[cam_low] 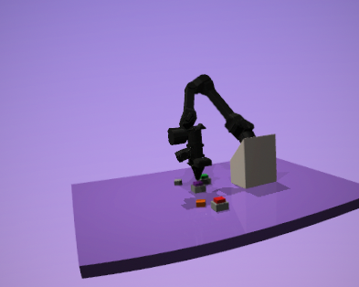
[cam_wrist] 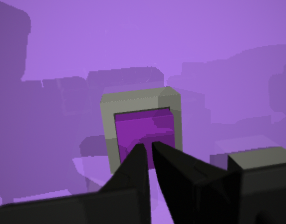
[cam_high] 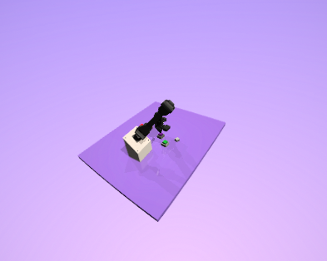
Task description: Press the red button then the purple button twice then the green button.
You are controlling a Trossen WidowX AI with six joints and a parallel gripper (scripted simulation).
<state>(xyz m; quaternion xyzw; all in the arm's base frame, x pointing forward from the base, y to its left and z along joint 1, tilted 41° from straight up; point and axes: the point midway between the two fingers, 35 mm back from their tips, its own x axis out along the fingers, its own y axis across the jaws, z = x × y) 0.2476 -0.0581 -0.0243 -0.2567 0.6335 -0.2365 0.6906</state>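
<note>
My gripper (cam_low: 198,177) (cam_wrist: 148,151) is shut and empty, pointing straight down. Its fingertips are on or just above the cap of the purple button (cam_low: 197,183) (cam_wrist: 144,128) (cam_high: 161,135), which sits in a grey housing. The green button (cam_low: 205,176) (cam_high: 165,142) stands just behind it in the exterior view. The red button (cam_low: 219,200) stands nearer the front on its grey housing; in the top view it (cam_high: 142,124) is mostly hidden behind the arm.
An orange block (cam_low: 200,203) lies beside the red button. A small grey block (cam_low: 178,182) (cam_high: 177,139) lies to the left of the purple button. The arm's beige base box (cam_low: 255,161) (cam_high: 137,148) stands on the purple mat (cam_low: 125,219) (cam_high: 197,125).
</note>
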